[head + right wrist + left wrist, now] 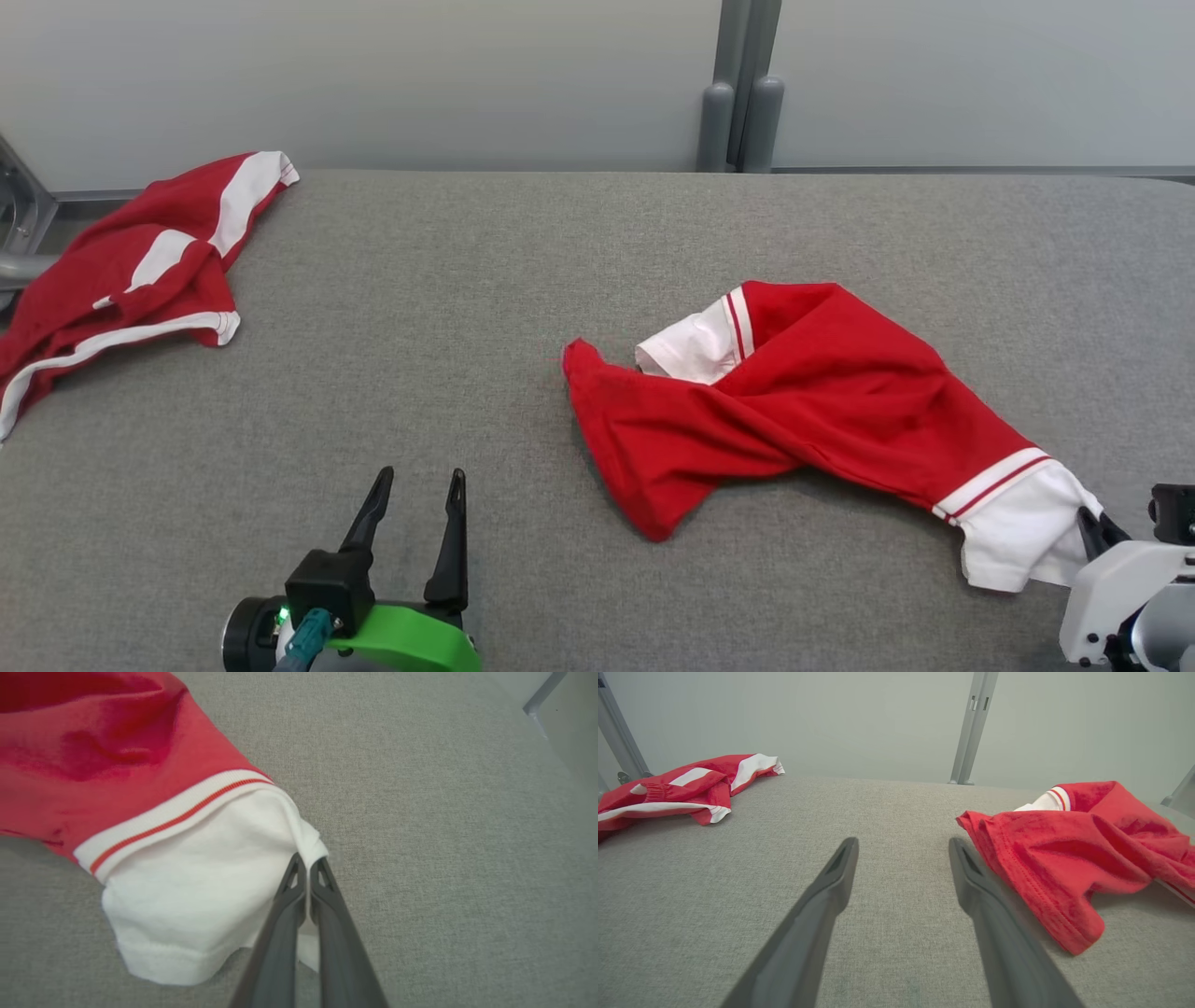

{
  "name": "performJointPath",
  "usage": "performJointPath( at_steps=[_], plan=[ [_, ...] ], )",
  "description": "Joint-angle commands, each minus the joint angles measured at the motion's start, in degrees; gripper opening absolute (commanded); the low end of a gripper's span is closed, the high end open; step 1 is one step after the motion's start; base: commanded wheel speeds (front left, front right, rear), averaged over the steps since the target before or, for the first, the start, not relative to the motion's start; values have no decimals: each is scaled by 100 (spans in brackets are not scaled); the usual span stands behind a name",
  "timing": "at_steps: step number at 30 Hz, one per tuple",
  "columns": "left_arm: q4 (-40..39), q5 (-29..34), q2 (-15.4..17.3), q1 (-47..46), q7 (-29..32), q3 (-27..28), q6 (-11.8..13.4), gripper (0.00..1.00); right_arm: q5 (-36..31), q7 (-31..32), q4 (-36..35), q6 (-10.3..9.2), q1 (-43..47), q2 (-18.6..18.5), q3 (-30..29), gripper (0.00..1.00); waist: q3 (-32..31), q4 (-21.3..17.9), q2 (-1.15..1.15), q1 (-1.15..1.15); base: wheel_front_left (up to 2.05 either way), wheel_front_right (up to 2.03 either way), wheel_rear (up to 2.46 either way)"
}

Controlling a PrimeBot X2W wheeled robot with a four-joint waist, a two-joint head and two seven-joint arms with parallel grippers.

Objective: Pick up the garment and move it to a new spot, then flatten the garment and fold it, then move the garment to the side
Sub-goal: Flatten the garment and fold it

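The garment [803,401] is a red shirt with white, red-striped sleeves, lying twisted and crumpled on the grey table [485,280], right of centre. My right gripper [307,862] is shut on the edge of its white sleeve [196,896], pinching a fold of the cloth; in the head view that gripper [1094,530] sits at the lower right corner of the garment. My left gripper [417,485] stands open over bare table at the lower left, with nothing between its fingers. From the left wrist, the garment [1069,849] lies just right of that gripper [903,847].
A second red and white garment [131,271] is heaped at the table's far left edge, partly hanging off. A grey post [742,93] stands behind the table against the pale wall. Bare grey cloth stretches between the two garments.
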Motion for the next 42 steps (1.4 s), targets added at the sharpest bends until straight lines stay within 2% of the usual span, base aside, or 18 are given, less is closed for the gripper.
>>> performJointPath(
  at_steps=[1, 10, 17, 25, 35, 42],
  plan=[
    [13, 47, -1, -33, -2, 8, -25, 100, -24, -71, 46, -4, -75, 10, 44, 100, 10, -41, 27, 0, 0, 0, 0],
    [115, -42, -41, -94, -2, -23, -45, 100, 109, -267, -154, -4, 63, 81, 75, 100, -98, -284, 27, 0, 0, 0, 0],
    [450, -140, -26, -361, 166, -129, -242, 100, 48, -231, -689, -4, 372, 37, -154, 100, -232, -618, 27, 0, 0, 0, 0],
    [1304, -373, -30, -1037, 496, -131, -533, 100, 15, -151, -1630, -4, 554, 135, -394, 100, -183, -1074, 27, 0, 0, 0, 0],
    [2334, -724, -111, -1883, 622, -133, -818, 100, -24, -211, -2130, -3, 155, 616, 107, 100, 156, -1357, 27, 0, 0, 0, 0],
    [2959, -816, -154, -2340, 618, -355, -951, 100, 20, -315, -2019, -3, -38, 655, 343, 100, 320, -1417, 27, 0, 0, 0, 0]
  ],
)
